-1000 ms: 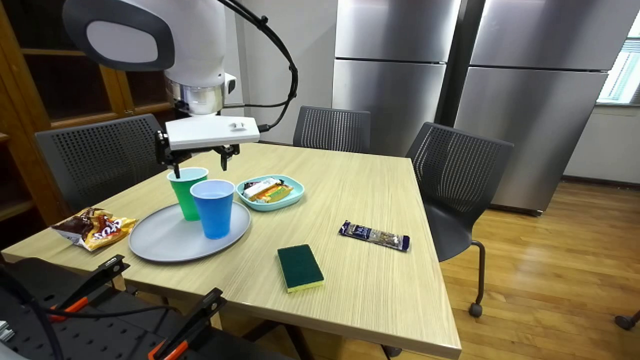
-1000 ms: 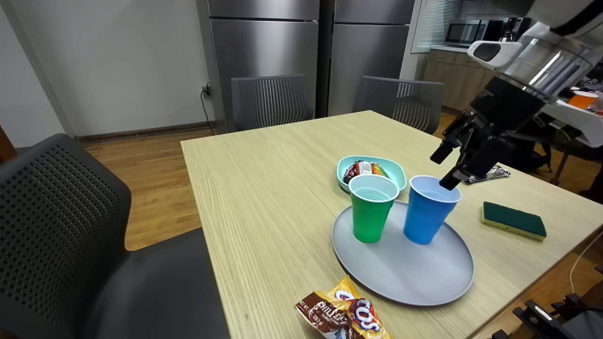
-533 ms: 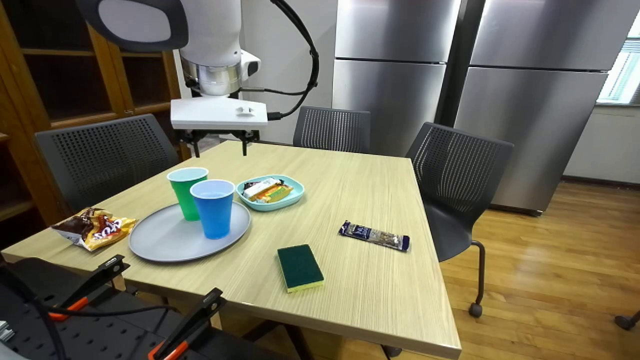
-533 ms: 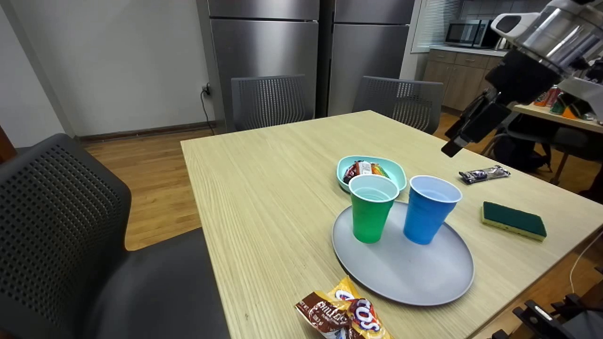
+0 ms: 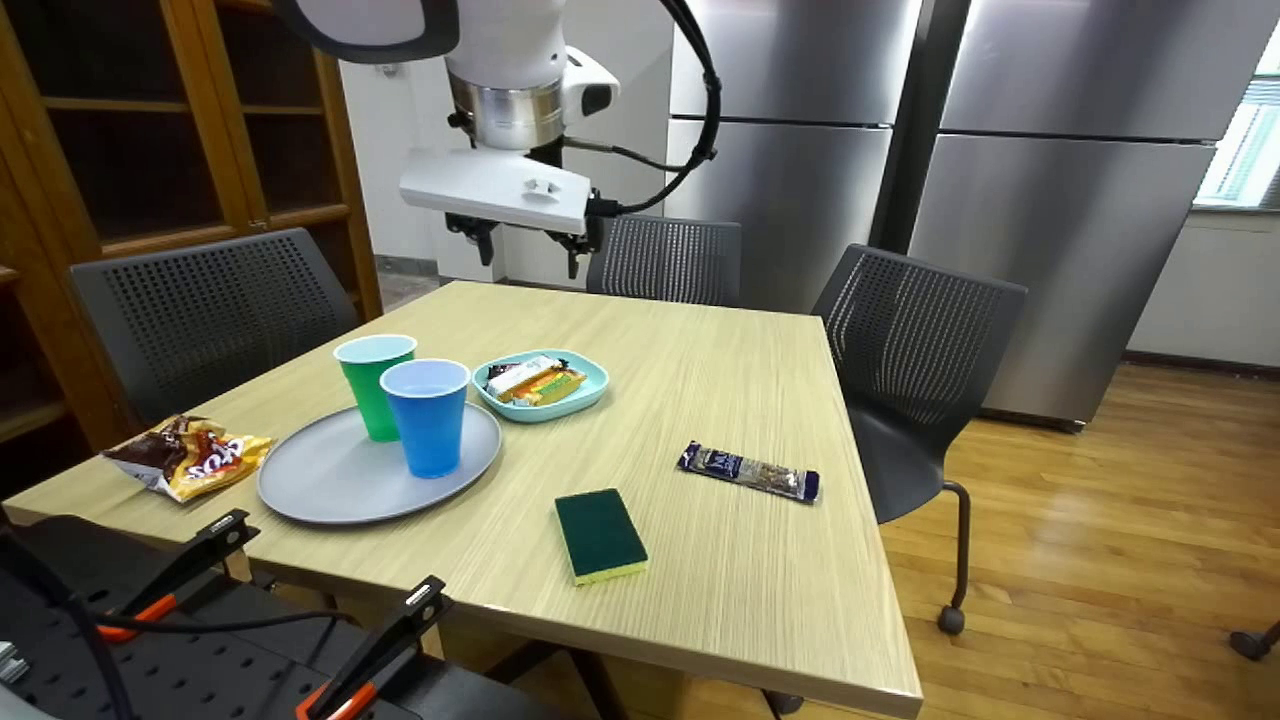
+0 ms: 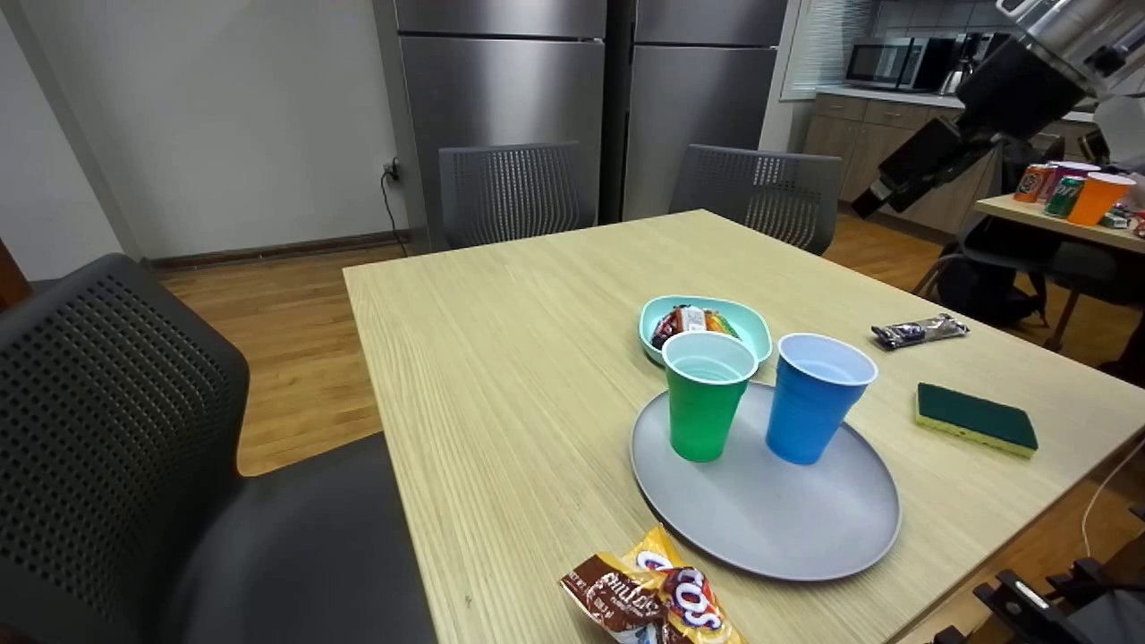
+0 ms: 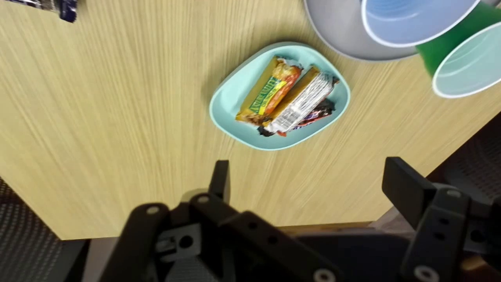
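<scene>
My gripper [image 5: 530,265] is open and empty, raised above the table beyond the cups. In the wrist view its fingers [image 7: 307,172] are wide apart with bare table between them. Nearest in that view is a teal dish [image 7: 231,100] holding a few wrapped bars [image 7: 270,92]. A blue cup [image 5: 432,430] and a green cup [image 5: 368,400] stand on a grey plate [image 5: 330,485]; both cups show in both exterior views. A green and yellow sponge [image 5: 600,532] and a dark-ended wrapped bar [image 5: 750,472] lie on the table. A crumpled snack bag [image 6: 644,595] lies beside the plate.
The wooden table [image 5: 720,360] has dark chairs around it [image 5: 663,260] [image 5: 915,340] [image 6: 125,429]. Steel refrigerators [image 5: 780,190] stand behind. Black and orange clamps [image 5: 380,650] sit at the table's near edge. A cable [image 5: 712,110] loops from the arm.
The gripper has risen and moved away from above the cups, rightward in an exterior view, toward the space over and beyond the dish. The cups, plate and other objects have not moved.
</scene>
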Available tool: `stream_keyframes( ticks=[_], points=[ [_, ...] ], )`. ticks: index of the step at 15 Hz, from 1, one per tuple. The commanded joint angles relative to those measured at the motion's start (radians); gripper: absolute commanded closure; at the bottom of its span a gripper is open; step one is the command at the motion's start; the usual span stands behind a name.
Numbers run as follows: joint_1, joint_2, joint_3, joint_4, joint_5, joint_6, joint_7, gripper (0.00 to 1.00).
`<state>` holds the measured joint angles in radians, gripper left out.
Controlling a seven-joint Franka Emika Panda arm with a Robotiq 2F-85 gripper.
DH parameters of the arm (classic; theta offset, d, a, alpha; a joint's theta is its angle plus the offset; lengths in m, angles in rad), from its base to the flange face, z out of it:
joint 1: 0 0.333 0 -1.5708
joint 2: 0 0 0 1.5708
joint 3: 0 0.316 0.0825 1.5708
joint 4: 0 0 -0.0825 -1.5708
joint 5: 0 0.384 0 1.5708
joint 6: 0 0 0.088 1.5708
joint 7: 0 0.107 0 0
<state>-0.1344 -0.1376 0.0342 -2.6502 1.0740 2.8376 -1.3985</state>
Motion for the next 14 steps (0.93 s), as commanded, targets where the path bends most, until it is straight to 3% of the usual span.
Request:
stream_keyframes(
  ticks=[1, 6, 14],
  points=[
    [-0.037, 0.061, -0.03, 0.084, 0.013, 0.033, 0.116, 0.0],
    [-0.061, 0.142, -0.079, 0.155, 0.016, 0.094, 0.213, 0.0],
    [-0.053, 0.129, -0.089, 0.127, 0.003, 0.078, 0.186, 0.0]
  ],
)
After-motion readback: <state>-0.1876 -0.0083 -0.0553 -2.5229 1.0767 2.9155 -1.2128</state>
